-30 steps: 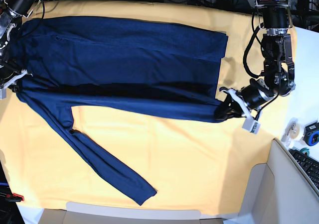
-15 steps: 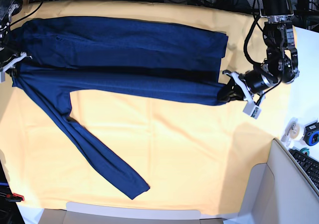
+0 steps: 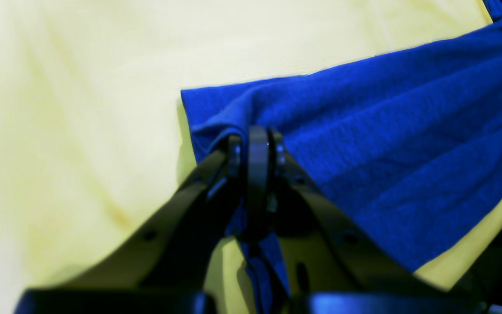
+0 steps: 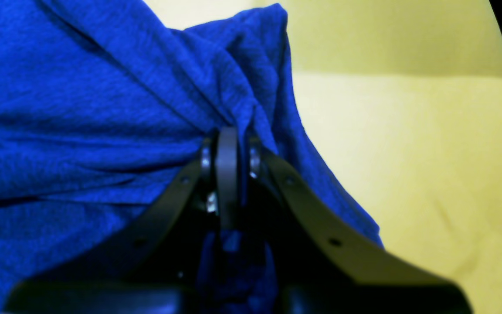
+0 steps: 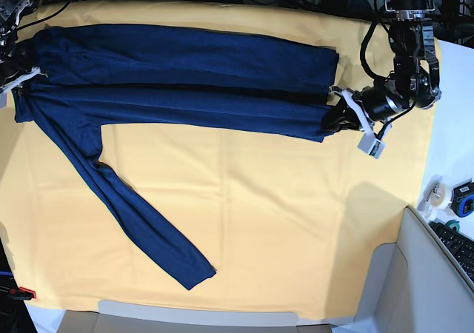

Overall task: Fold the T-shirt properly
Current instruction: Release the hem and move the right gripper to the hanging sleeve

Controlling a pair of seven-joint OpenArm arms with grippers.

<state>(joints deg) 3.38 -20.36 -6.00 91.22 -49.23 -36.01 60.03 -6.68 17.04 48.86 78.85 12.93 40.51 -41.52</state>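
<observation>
So starting at the far left of the base view, the right gripper (image 5: pixel 16 92) is pinched tight on the shoulder-end edge of the T-shirt (image 5: pixel 185 74); the right wrist view shows its fingers (image 4: pixel 228 174) closed all the way with a bunch of blue knit puckered between them. The shirt itself is stretched lengthwise across the top of the yellow table cloth (image 5: pixel 281 214), already doubled over on itself, with one long sleeve (image 5: pixel 141 222) trailing loose down toward the near edge. Moving right, the folded-over edge hangs a bit lifted between the two grips, and you can see a dark shadow line under it. Over on the right side the left gripper (image 5: pixel 333 120) is clamped shut on the hem corner, and the left wrist view confirms it: tips (image 3: pixel 257 148) closed, fabric gathered right at the pinch. My read is the fold is at the end of its carry, just about to be released, so the trick is moving both arms at the same pace and keeping light tension along the length so the edge lands straight and parallel to the far edge. I'd lower before letting go, otherwise the knit slumps and wrinkles. That dangling sleeve isn't tucked yet and could drag crooked.
</observation>
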